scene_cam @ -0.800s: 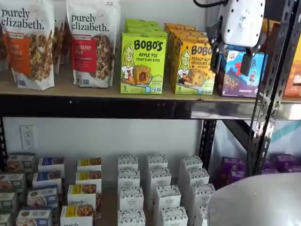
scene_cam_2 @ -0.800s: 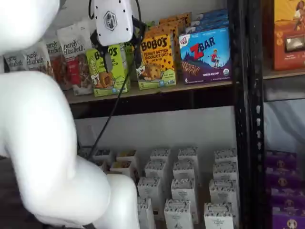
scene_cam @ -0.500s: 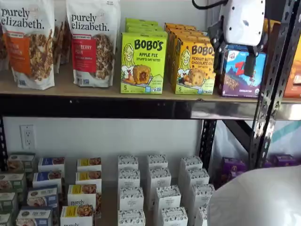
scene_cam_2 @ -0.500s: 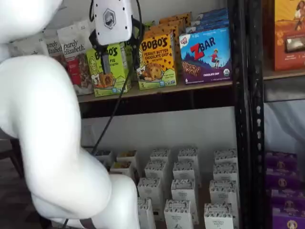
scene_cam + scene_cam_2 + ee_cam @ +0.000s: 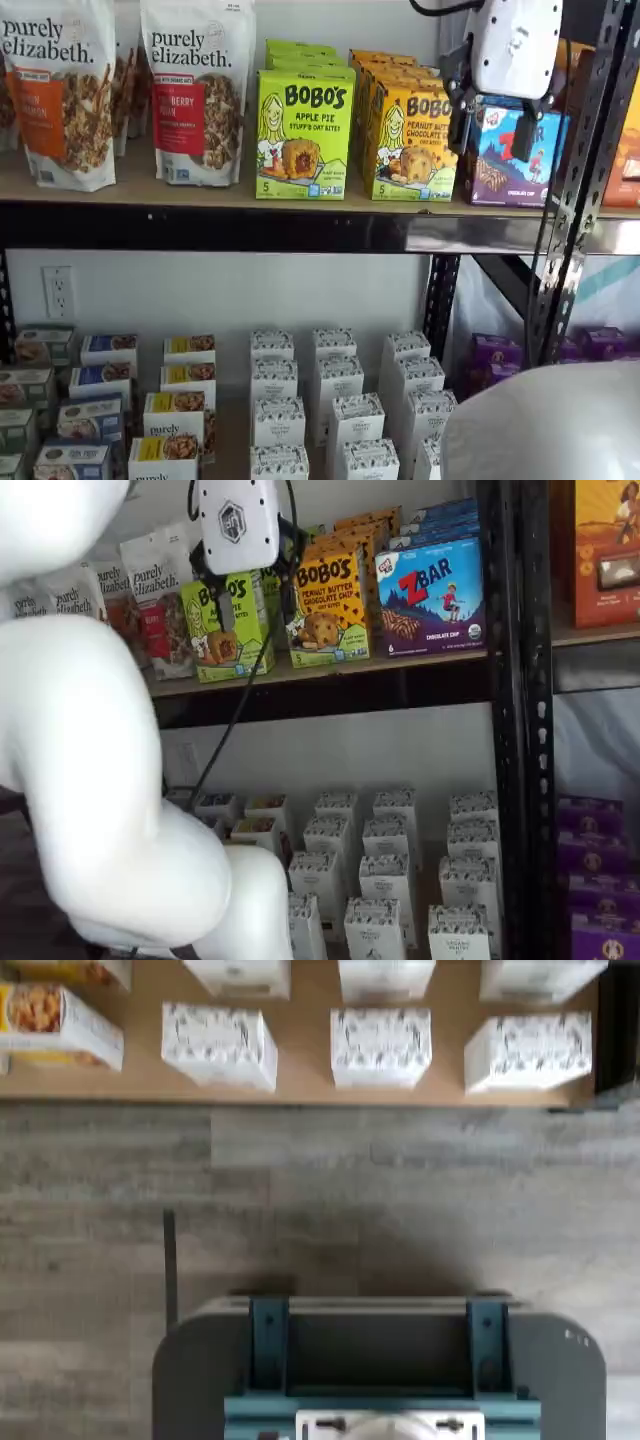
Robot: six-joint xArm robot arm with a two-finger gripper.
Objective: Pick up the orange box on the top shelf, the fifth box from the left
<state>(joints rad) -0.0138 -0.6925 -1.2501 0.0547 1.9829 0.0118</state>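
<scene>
The orange box (image 5: 412,140) stands upright at the front of a row of like boxes on the top shelf (image 5: 200,226), between a lime-green Bobo's box (image 5: 304,133) and a blue ZBar box (image 5: 505,160). It also shows in a shelf view (image 5: 330,605). My gripper (image 5: 492,135) hangs in front of the shelf, apart from the boxes, with its white body above. Its two black fingers stand apart with a plain gap and hold nothing. It shows in both shelf views (image 5: 253,602). In the wrist view the fingers do not show.
Purely Elizabeth bags (image 5: 198,90) stand at the shelf's left. A black perforated upright (image 5: 575,180) rises just right of the gripper. Small white boxes (image 5: 340,400) fill the lower level. The arm's white bulk (image 5: 100,780) covers the left of a shelf view. The wrist view shows grey floor (image 5: 400,1190) and a dark mount (image 5: 380,1370).
The gripper has only wavered slightly in place, staying open and empty. The arm's white bulk has shifted a little.
</scene>
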